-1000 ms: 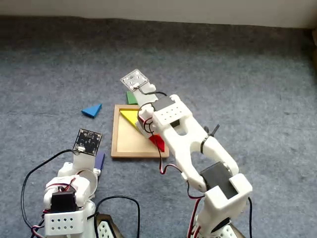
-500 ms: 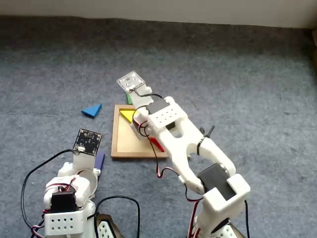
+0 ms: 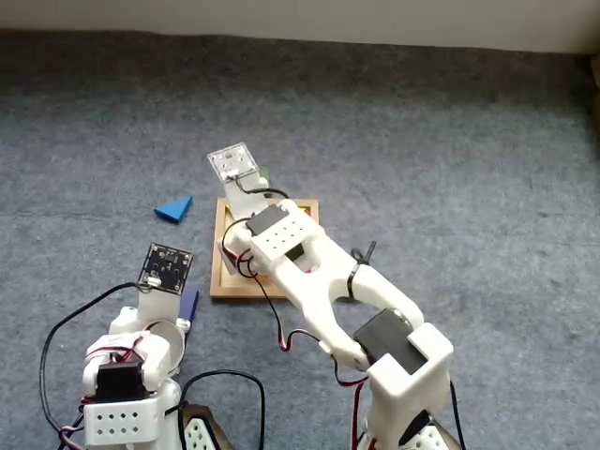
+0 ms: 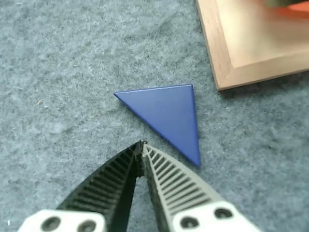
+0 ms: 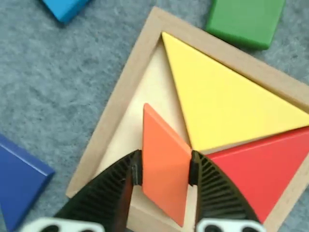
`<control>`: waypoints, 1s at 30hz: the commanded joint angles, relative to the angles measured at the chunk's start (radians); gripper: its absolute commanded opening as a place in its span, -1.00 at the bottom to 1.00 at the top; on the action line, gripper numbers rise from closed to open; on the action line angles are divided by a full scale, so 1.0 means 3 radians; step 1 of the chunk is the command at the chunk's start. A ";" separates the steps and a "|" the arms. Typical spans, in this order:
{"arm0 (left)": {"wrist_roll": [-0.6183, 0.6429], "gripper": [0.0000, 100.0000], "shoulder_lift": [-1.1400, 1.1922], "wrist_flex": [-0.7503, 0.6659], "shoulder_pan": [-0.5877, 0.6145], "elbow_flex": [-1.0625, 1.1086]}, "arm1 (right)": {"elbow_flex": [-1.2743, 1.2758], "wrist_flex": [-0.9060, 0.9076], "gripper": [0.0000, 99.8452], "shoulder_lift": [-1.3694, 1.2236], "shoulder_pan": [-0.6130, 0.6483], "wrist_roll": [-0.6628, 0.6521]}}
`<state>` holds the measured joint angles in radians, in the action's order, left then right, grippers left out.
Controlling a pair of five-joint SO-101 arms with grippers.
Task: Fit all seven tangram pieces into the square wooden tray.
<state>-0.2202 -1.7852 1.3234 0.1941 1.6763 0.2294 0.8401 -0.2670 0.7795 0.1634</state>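
Observation:
The square wooden tray [image 5: 115, 107] holds a large yellow triangle [image 5: 227, 108] and a red triangle [image 5: 258, 164]. My right gripper [image 5: 164, 167] is shut on an orange parallelogram [image 5: 164, 145], held over the bare left part of the tray beside the yellow triangle. In the high view the right arm lies across the tray [image 3: 217, 274]. My left gripper [image 4: 141, 148] is shut with nothing in it, its tips just short of a dark blue triangle [image 4: 166, 113] that lies on the carpet beside the tray's corner [image 4: 227, 72].
A green piece [image 5: 246, 19] lies on the carpet just beyond the tray's far rim. A light blue triangle [image 3: 174, 208] sits to the tray's left. The dark blue triangle [image 3: 188, 302] lies near the tray's front left corner. Grey carpet surrounds everything.
My right arm has swung left across the tray with the orange parallelogram, and now covers the yellow and red pieces in the high view. The left arm has not moved.

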 commanded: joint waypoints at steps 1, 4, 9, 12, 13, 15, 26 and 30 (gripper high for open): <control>0.0010 -0.99 -0.0084 0.0015 0.0013 0.0064 | -0.0151 -0.0038 -0.59 -0.0008 0.0028 0.0036; 0.0010 -0.99 -0.0084 0.0015 0.0013 0.0064 | -0.0171 0.0120 -0.43 -0.0003 0.0033 0.0036; 0.0010 -0.99 -0.0084 0.0015 0.0013 0.0064 | -0.0171 0.0304 -0.43 0.0166 0.0028 -0.0092; 0.0010 -0.99 -0.0084 0.0015 0.0013 0.0064 | -0.0146 0.0448 -0.54 0.0509 0.0008 -0.0245; 0.0010 -0.99 -0.0084 0.0015 0.0013 0.0064 | -0.0136 0.0442 -0.61 0.0637 0.0008 -0.0271; 0.0010 -0.99 -0.0084 0.0015 0.0013 0.0064 | -0.0003 0.0453 -0.74 0.0821 0.0003 -0.0358; 0.0010 -0.99 -0.0084 0.0015 0.0013 0.0064 | 0.0652 0.0013 -0.99 0.0944 -0.0238 -0.0619; 0.0010 -0.99 -0.0084 0.0015 0.0013 0.0064 | 0.0760 -0.0125 -0.99 0.0944 -0.0279 -0.0619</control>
<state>-0.2202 -1.7852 1.3234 0.1941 1.6763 0.4565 0.8401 -0.0460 0.7196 -0.0115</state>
